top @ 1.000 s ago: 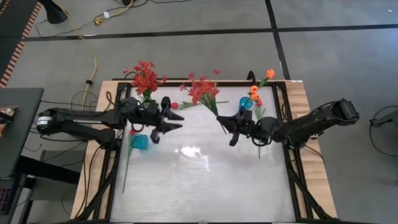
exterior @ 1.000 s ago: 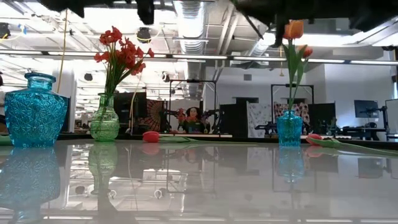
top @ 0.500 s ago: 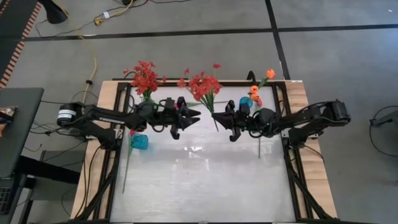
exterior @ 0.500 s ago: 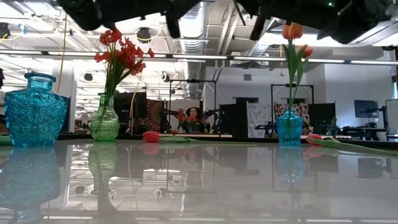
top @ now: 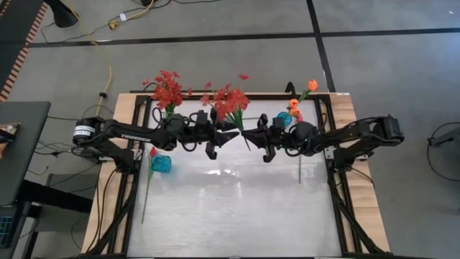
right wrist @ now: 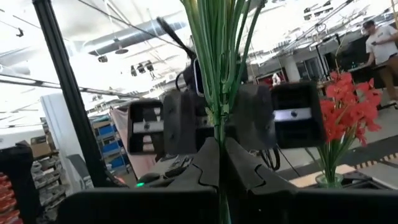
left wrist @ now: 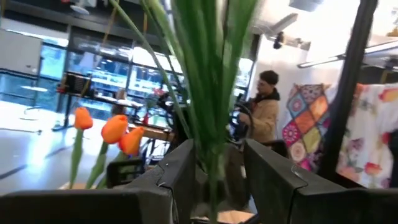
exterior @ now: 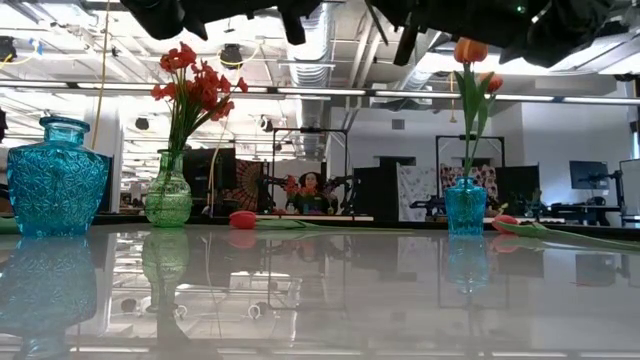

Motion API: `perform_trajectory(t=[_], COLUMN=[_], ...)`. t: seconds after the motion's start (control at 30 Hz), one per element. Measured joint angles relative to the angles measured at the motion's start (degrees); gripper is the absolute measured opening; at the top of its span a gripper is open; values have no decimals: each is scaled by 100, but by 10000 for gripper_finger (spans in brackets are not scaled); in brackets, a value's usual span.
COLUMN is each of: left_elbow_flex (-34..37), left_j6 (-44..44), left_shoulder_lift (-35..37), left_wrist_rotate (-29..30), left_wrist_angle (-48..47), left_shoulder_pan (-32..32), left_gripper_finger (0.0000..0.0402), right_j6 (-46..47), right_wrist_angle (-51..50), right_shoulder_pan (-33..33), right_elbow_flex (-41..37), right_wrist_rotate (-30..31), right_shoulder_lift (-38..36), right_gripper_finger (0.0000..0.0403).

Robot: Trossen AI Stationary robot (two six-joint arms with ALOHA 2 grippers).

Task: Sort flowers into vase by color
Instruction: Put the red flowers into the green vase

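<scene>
We see the right gripper [top: 246, 134] above the middle of the table, near its far edge, with its fingers [right wrist: 205, 162] pressed together on the green stems of a red spray [top: 228, 101]. The blossoms of this spray stand up and away from the gripper, toward the far edge of the table [top: 230, 208].

The left gripper [top: 231, 134] faces it from the other side, and the two grippers almost meet. In the left wrist view the two dark fingers [left wrist: 183, 171] stand apart, one on each side of the same stems [left wrist: 208, 93]. We cannot tell if they touch the stems already.

Around the grippers stand the other things. Behind the left arm there is a green vase [exterior: 168, 199] with a red spray [exterior: 190, 85] in it. Nearer to the left edge of the table stands a big blue vase [exterior: 57, 178], and we see no flower in it. Behind the right arm stands a small blue vase [exterior: 465, 206] that holds orange tulips [exterior: 470, 48].

Some flowers lie flat on the table: a red-pink tulip [exterior: 243, 219] with its stem between the green vase and the small blue vase in the low view, one long stem [top: 147, 183] beside the big blue vase, and one more stem [top: 300, 169] under the right arm.

In the room behind the table a person [left wrist: 264, 112] stands.
</scene>
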State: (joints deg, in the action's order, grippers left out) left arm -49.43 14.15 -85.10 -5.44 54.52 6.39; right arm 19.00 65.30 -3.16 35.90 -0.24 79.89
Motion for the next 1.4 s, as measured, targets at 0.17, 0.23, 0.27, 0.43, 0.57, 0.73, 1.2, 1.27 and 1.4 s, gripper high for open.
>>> perform_trajectory(t=[0.17, 0.23, 0.27, 0.43, 0.57, 0.73, 1.2, 1.27, 1.4], left_elbow_flex=[0, 0, 0, 0, 0, 0, 0, 0, 0], left_j6=[120, 122, 132, 138, 142, 149, 151, 151, 149], left_shoulder_lift=[0, 0, 0, 0, 0, 0, 0, 0, 0], left_wrist_rotate=[166, 161, 163, 163, 162, 161, 171, 171, 182], left_wrist_angle=[-109, -107, -110, -116, -118, -117, -151, -153, -155], left_shoulder_pan=[0, 0, 0, 0, 0, 0, 0, 1, 1], left_gripper_finger=[123, 123, 123, 123, 123, 123, 73, 46, 9], right_j6=[-2, -16, -17, -92, -280, -282, -297, -297, -297], right_wrist_angle=[-137, -238, -280, -731, -678, -659, -604, -608, -626], right_shoulder_pan=[0, -2, -2, 0, -32, -50, -50, -50, -50], right_elbow_flex=[0, 0, 0, 151, 242, 273, 273, 273, 273], right_wrist_rotate=[2, 3, 6, 6, 12, 12, 17, 23, 30], right_shoulder_lift=[1, 1, 1, 1, -3, -3, -6, -6, -6], right_gripper_finger=[28, 28, 28, 28, 28, 28, 28, 32, 69])
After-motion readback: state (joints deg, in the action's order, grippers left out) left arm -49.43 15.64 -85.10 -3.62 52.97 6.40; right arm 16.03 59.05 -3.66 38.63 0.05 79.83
